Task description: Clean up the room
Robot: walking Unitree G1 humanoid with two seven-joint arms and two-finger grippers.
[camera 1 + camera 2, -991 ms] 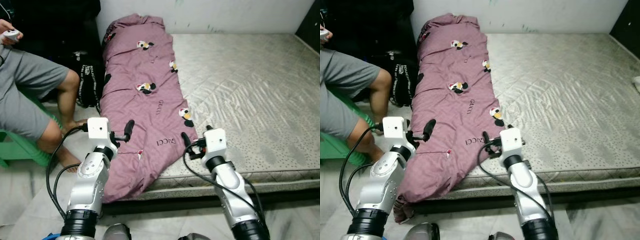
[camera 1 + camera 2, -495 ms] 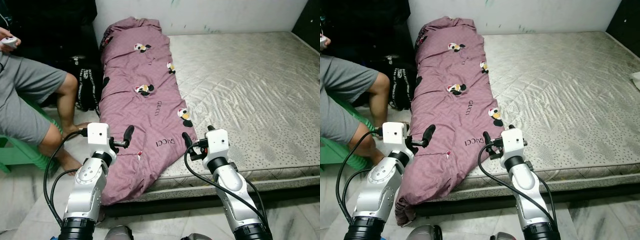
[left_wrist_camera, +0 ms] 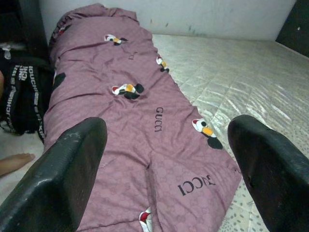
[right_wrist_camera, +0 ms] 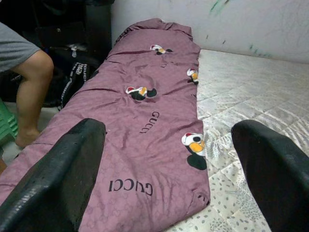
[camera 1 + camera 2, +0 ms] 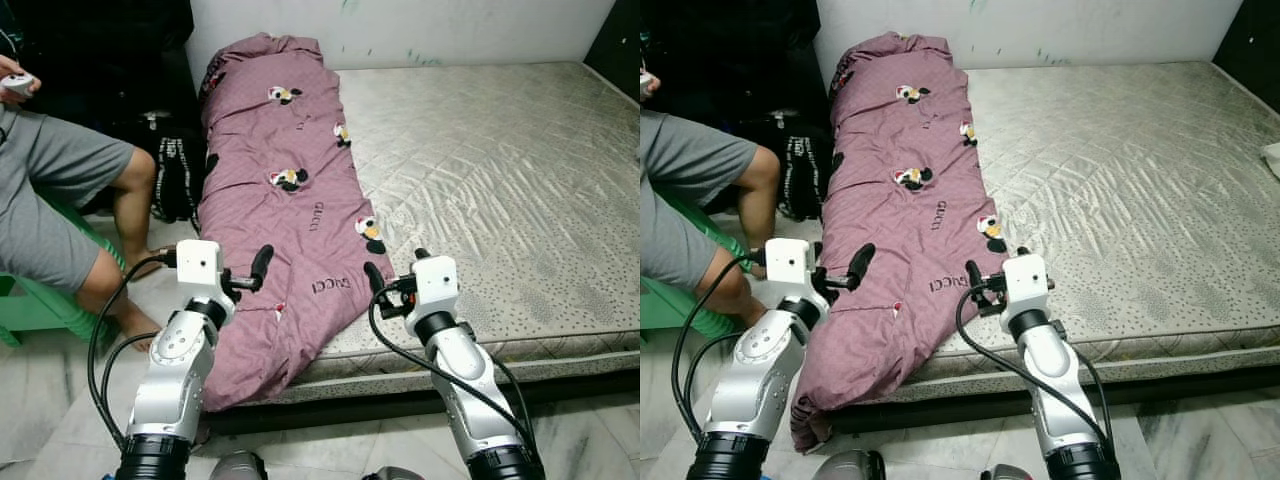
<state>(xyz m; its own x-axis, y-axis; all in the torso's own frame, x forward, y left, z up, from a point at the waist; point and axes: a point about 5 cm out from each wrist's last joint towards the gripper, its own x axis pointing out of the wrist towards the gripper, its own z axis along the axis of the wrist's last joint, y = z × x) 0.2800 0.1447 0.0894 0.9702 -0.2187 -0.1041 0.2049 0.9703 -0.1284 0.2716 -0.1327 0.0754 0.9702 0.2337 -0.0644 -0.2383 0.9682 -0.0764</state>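
A purple blanket [image 5: 290, 210] with cartoon mouse prints lies lengthwise along the left side of the bare mattress [image 5: 500, 170]. Its near end droops over the mattress edge toward the floor. My left gripper [image 5: 255, 270] hovers just above the blanket's near left edge, open, with nothing between its fingers [image 3: 72, 179]. My right gripper [image 5: 395, 265] is held over the blanket's near right corner, at the mattress's front edge. It is also open and empty, its fingers [image 4: 63, 179] spread wide. Both wrist views look along the blanket [image 3: 145, 121] toward the wall.
A person [image 5: 50, 200] in grey shorts sits on a green stool [image 5: 40, 305] at the left, holding a white controller. A black bag [image 5: 178, 180] stands between the person's leg and the bed. Pale tiled floor [image 5: 50, 400] lies in front.
The camera has drawn back slightly, so the whole scene shifted. My left gripper has risen a little over the blanket's edge. The right gripper has barely moved.
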